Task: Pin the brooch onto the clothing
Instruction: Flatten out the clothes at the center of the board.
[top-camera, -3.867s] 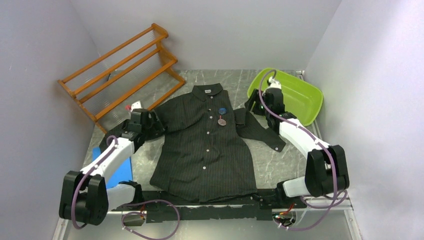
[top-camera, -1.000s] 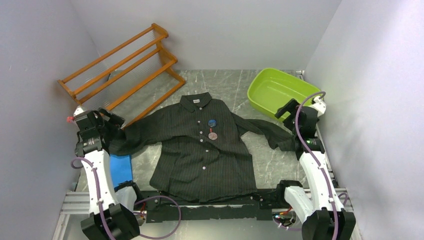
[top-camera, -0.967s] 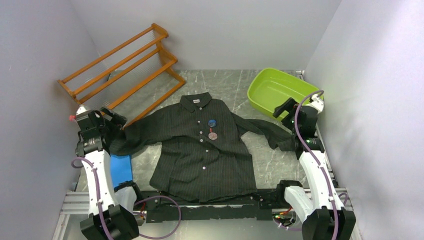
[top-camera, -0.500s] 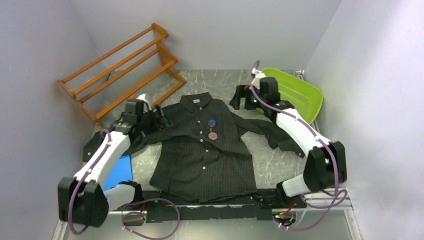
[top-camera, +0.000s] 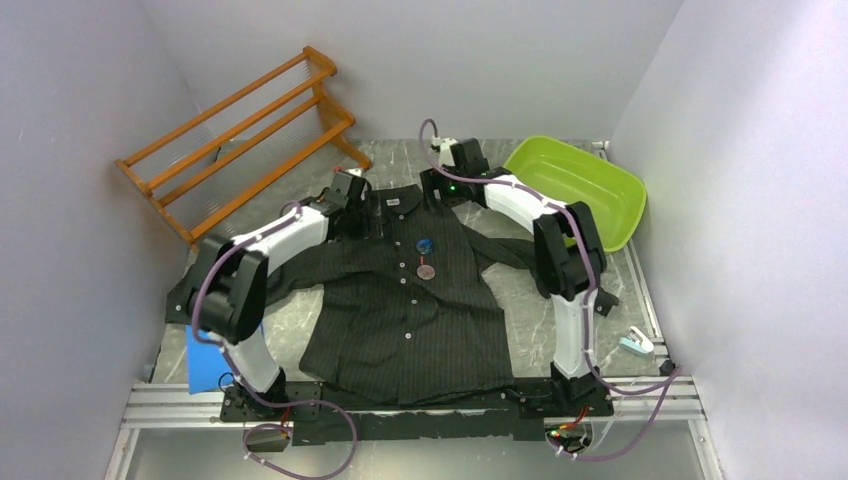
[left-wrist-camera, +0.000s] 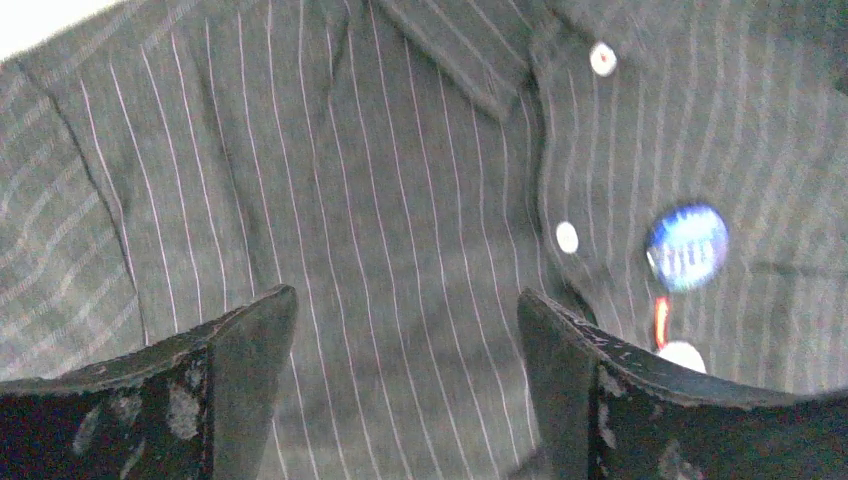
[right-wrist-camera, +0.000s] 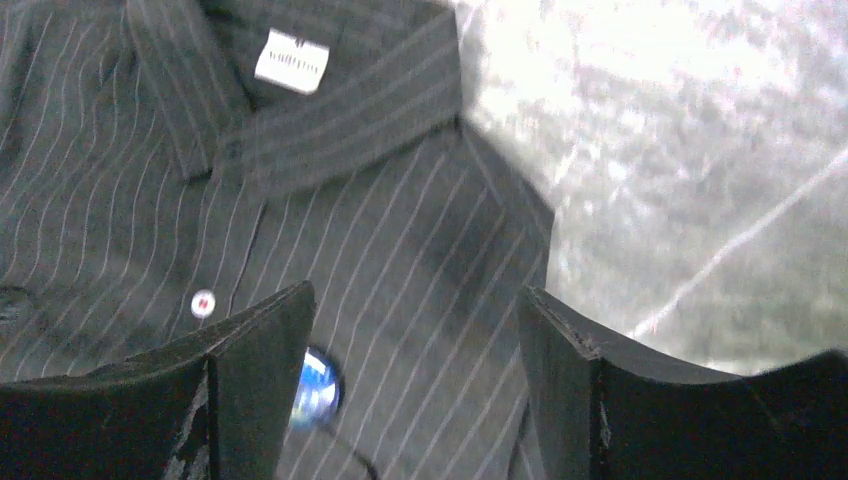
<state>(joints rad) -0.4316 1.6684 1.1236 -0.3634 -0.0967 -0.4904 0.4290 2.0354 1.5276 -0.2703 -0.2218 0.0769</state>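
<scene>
The clothing (top-camera: 410, 300), a black pinstriped button-up shirt, lies flat on the table with its front up and its collar at the far end. A round blue brooch (top-camera: 425, 243) sits on its chest, with a pale pink disc (top-camera: 426, 270) just below it. My left gripper (top-camera: 358, 212) hovers open over the shirt's left shoulder, striped cloth showing between its fingers (left-wrist-camera: 245, 340). My right gripper (top-camera: 438, 190) is open over the right shoulder beside the collar (right-wrist-camera: 300, 90). In the wrist views the brooch (left-wrist-camera: 687, 247) (right-wrist-camera: 316, 388) lies beside the fingers, untouched.
A wooden rack (top-camera: 240, 130) stands at the back left. A green tub (top-camera: 590, 190) sits at the back right. A blue flat thing (top-camera: 205, 365) lies at the near left, and a small white and teal object (top-camera: 633, 345) at the near right rail.
Both arms have swung in from the sleeve ends at the table's sides to the shoulders beside the collar. The sleeves lie let go and spread out.
</scene>
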